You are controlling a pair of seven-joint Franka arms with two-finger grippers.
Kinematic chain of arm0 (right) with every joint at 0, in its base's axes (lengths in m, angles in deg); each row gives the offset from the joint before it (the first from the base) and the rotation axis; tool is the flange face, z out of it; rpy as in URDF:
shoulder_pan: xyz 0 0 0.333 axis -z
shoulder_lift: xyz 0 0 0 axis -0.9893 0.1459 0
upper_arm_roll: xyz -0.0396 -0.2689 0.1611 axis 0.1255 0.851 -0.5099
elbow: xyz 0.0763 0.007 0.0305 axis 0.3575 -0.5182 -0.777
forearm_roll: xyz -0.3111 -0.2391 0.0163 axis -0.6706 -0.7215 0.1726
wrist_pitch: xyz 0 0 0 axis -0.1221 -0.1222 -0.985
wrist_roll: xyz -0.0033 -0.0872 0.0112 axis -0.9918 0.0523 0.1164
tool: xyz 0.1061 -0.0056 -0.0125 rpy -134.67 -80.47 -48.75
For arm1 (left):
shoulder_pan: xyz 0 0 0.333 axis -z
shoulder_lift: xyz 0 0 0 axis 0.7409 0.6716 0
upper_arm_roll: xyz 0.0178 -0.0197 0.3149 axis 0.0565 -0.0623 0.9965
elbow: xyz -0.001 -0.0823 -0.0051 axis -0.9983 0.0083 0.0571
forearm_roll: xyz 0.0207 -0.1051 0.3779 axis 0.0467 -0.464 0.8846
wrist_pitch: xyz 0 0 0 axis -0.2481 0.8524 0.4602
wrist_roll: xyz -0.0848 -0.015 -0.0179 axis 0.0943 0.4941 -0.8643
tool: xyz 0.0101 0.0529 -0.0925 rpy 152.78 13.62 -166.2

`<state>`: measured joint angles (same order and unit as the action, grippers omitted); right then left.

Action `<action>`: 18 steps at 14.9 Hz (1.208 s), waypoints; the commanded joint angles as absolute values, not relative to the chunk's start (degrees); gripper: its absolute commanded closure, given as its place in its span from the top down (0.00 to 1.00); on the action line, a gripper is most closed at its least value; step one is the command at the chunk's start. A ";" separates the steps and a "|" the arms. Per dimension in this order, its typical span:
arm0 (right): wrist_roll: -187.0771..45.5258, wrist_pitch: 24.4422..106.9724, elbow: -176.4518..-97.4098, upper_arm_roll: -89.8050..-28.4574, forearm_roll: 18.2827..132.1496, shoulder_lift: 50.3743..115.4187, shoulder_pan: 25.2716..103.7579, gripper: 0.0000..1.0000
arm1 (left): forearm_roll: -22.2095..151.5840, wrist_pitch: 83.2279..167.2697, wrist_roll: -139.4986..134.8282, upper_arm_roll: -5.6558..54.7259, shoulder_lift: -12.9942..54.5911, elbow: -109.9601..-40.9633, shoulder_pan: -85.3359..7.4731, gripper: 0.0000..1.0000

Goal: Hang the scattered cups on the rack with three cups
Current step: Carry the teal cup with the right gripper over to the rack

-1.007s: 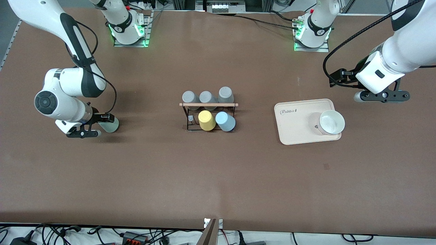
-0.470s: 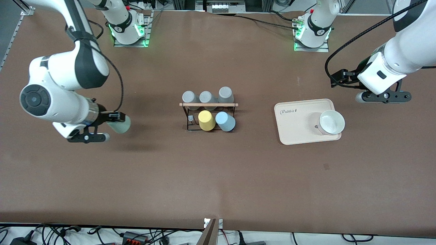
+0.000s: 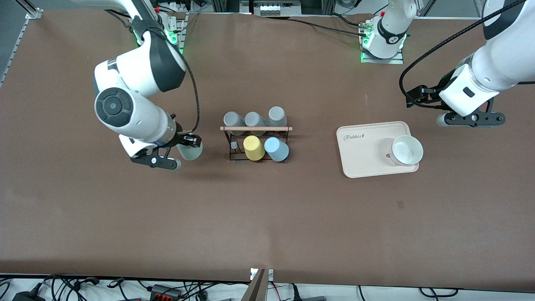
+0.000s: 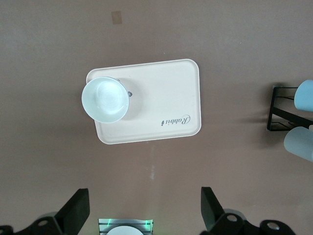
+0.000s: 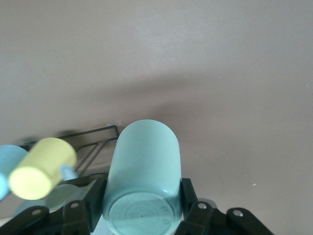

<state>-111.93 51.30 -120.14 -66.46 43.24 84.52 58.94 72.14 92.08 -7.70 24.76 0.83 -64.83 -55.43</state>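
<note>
A: Mint green cup (image 3: 190, 151), carried in the air by the right gripper (image 3: 180, 154), over bare table just beside the rack (image 3: 256, 142), toward the right arm's end. Clamped across its sides between two black fingers (image 5: 96, 196), base toward the wrist camera, lying roughly on its side.

B: And on the rack already?

A: Light blue cup (image 3: 276, 149) hung on a front peg, beside the yellow cup (image 3: 253, 148). Three grey cups (image 3: 254, 119) along the row farther from the front camera, under the wooden rod (image 3: 256, 128). One small front peg (image 3: 234, 145) bare, at the end closest to the carried cup.

B: So how far along?

A: Probably near the end: blue cup apparently done, mint one lifted but not yet hung. Left to do, by the look of it: line up the mouth with the free peg, slide on, let go.

B: Left gripper?

A: Left gripper (image 4: 142, 208) waiting with fingers spread wide, holding nothing, above table near the cream tray (image 3: 359, 154) and its white bowl (image 3: 406, 150).
</note>
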 commanded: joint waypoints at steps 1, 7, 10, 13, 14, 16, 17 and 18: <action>-118.93 50.89 -116.49 -66.07 44.17 86.41 56.75 0.19 | 71.31 91.85 -5.73 24.67 0.27 -65.40 -56.16 1.00; -129.15 54.93 -113.58 -66.43 44.35 90.72 52.17 0.19 | 71.22 90.70 -5.64 37.76 -0.08 -65.22 -43.24 1.00; -129.95 57.22 -113.58 -66.34 48.20 92.04 51.64 0.19 | 71.22 90.70 -5.64 37.76 -0.08 -65.22 -43.23 1.00; -129.95 57.40 -113.58 -66.34 48.83 93.27 51.47 0.19 | 71.22 90.70 -5.64 37.76 -0.08 -65.22 -43.24 1.00; -130.12 57.31 -113.50 -66.34 48.83 93.79 51.21 0.19 | 71.22 90.70 -5.64 37.76 0.01 -65.22 -43.24 1.00; -130.04 57.31 -113.49 -66.34 48.74 94.23 51.12 0.19 | 71.22 90.53 -5.73 37.76 -0.08 -65.31 -43.24 1.00; -130.04 57.31 -113.49 -66.34 48.74 94.67 51.20 0.19 | 71.22 90.53 -5.73 37.76 -0.08 -65.31 -43.24 1.00; -130.04 57.40 -113.49 -66.34 48.74 94.85 51.12 0.19 | 71.22 90.53 -5.73 37.76 -0.08 -65.31 -43.24 1.00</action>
<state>-128.88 57.74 -115.47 -66.53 47.86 93.43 51.55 72.06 91.10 -6.81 36.80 0.82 -64.83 -43.92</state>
